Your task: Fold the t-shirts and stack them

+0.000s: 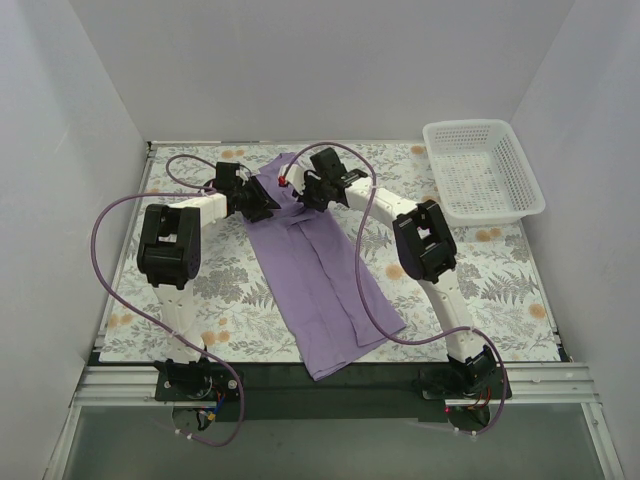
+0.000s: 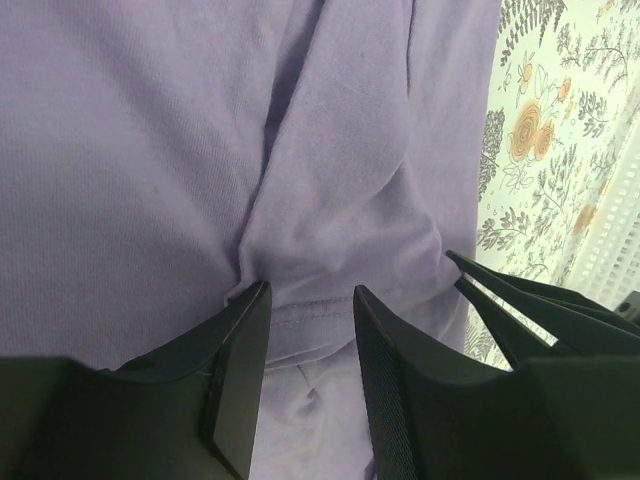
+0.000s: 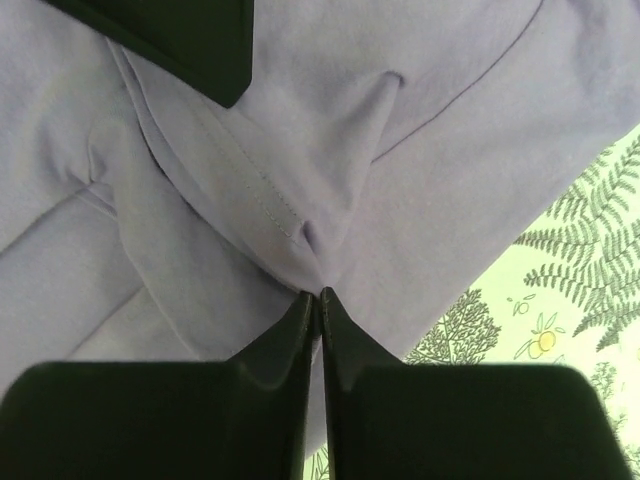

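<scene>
Right wrist view: the right gripper [image 3: 318, 293] has its jaws pressed together, a pucker of the lavender t-shirt [image 3: 200, 200] pinched at their tips and a stitched hem running up from the nip. In the left wrist view, the left gripper [image 2: 310, 290] has its jaws partly apart, straddling a hemmed edge where the cloth bunches against one finger; nothing looks clamped there. With both arms at the garment's far end, the likely aim is to spread the folded-in sleeve there and lay it flat. From above, the shirt lies as a long strip already folded lengthwise. It runs diagonally down the floral table [image 1: 500, 270] to its front edge, mostly smooth with a centre crease. The white basket [image 1: 468, 125] sits well apart at the far right corner.
</scene>
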